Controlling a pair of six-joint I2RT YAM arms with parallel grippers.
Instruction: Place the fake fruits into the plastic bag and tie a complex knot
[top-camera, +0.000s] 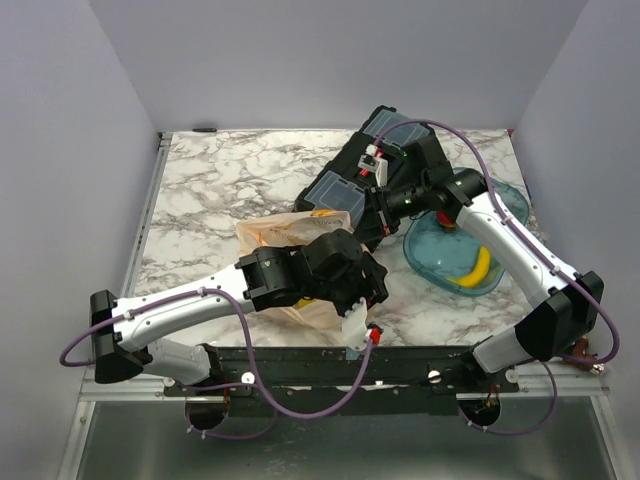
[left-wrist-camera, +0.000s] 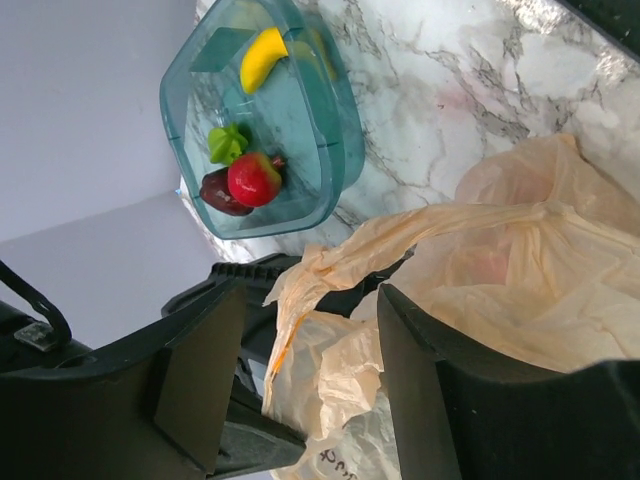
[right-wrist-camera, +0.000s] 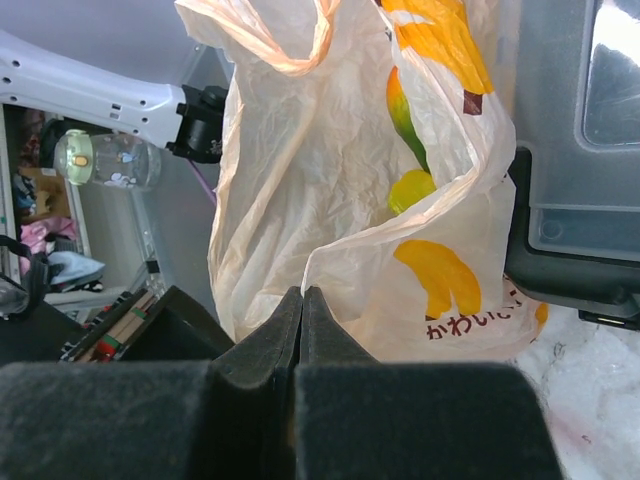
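Bag work, mid-grip
Left pincer (left-wrist-camera: 308, 330) spread astride plastic bag (left-wrist-camera: 520, 290) handle; right pincer (right-wrist-camera: 302, 300) pressed together, pinching its film (toolbox (right-wrist-camera: 570, 150) beyond).

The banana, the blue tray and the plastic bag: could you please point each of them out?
banana (left-wrist-camera: 262, 58), left wrist view, middle of its curve.
blue tray (left-wrist-camera: 295, 130), left wrist view, bare floor.
plastic bag (left-wrist-camera: 520, 290), left wrist view, crinkled side.
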